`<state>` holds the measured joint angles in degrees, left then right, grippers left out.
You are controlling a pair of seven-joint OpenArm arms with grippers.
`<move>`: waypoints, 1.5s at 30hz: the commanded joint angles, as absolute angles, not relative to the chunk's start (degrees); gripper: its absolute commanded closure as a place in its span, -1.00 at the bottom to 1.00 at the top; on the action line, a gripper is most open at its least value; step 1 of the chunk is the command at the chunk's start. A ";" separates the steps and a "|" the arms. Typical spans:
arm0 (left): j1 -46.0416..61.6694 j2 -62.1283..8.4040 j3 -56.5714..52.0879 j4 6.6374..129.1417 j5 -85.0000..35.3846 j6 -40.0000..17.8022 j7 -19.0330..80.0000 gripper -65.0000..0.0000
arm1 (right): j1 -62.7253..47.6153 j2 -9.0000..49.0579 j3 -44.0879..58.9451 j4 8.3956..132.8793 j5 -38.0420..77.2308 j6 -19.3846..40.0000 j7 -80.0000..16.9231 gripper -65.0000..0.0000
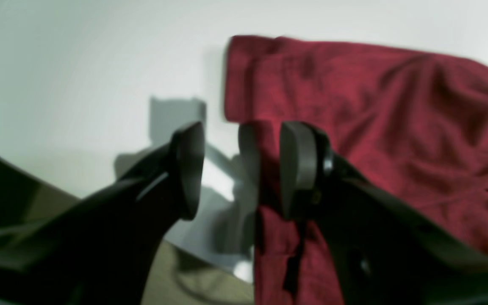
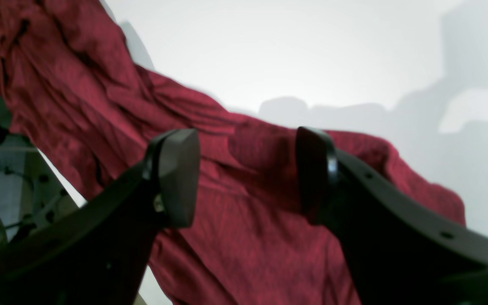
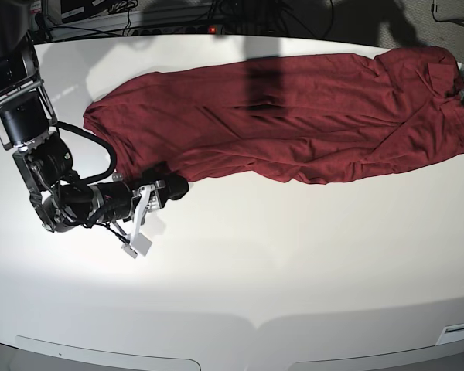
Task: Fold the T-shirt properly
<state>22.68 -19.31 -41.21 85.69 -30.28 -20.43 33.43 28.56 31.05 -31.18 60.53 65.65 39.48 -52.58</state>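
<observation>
My T-shirt (image 3: 294, 116) lies stretched in a long band across the upper part of the base view, running from the upper left of the white worktop (image 3: 294, 263) to the upper right edge, wrinkled and bunched along its lower hem.

My right tool (image 3: 170, 185) sits at the left of the base view, low over the worktop, its tips at the lower left edge of the cloth. In the right wrist view that tool (image 2: 246, 173) stands wide, both black fingers (image 2: 176, 178) apart with maroon fabric (image 2: 244, 237) showing between and behind them; nothing is pinched.

My left arm barely shows at the far upper right of the base view, where the shirt reaches the worktop's edge. In the left wrist view the left tool (image 1: 239, 169) also stands wide. A narrow strip of the shirt (image 1: 396, 118) hangs down just beside the right-hand finger (image 1: 299, 169); the picture is blurred, so I cannot tell whether cloth touches it
</observation>
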 commanded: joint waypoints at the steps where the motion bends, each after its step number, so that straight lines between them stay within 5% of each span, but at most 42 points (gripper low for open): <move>1: 22.70 -21.47 -41.58 85.03 -32.88 -22.65 33.87 0.13 | 30.33 31.97 -30.74 61.45 66.70 40.00 -51.88 -0.09; 6: 22.70 -26.59 -41.58 76.25 -48.82 -33.47 41.76 0.13 | 30.33 32.03 -30.74 61.45 66.74 40.00 -51.90 -0.09; 13: 22.65 -29.58 -41.58 66.08 -53.39 -39.53 42.06 0.13 | 30.33 32.01 -30.76 61.45 66.72 40.00 -51.90 -0.09; 34: 16.82 -23.33 -35.55 62.24 -61.28 -40.00 49.63 0.15 | 30.33 32.03 -30.76 61.45 67.99 40.00 -52.12 -0.09; 38: 16.82 -23.33 -32.53 62.24 -61.60 -40.00 47.90 0.46 | 30.33 32.05 -30.76 61.45 67.96 40.00 -52.14 -0.09; 41: 16.82 -23.35 -32.42 62.24 -61.56 -40.00 47.48 0.98 | 30.33 32.05 -30.76 61.45 67.96 40.00 -52.14 -0.09; 45: 16.82 -23.40 -32.47 62.24 -61.54 -40.00 41.76 1.00 | 30.33 32.05 -30.76 61.45 67.99 40.00 -52.14 -0.09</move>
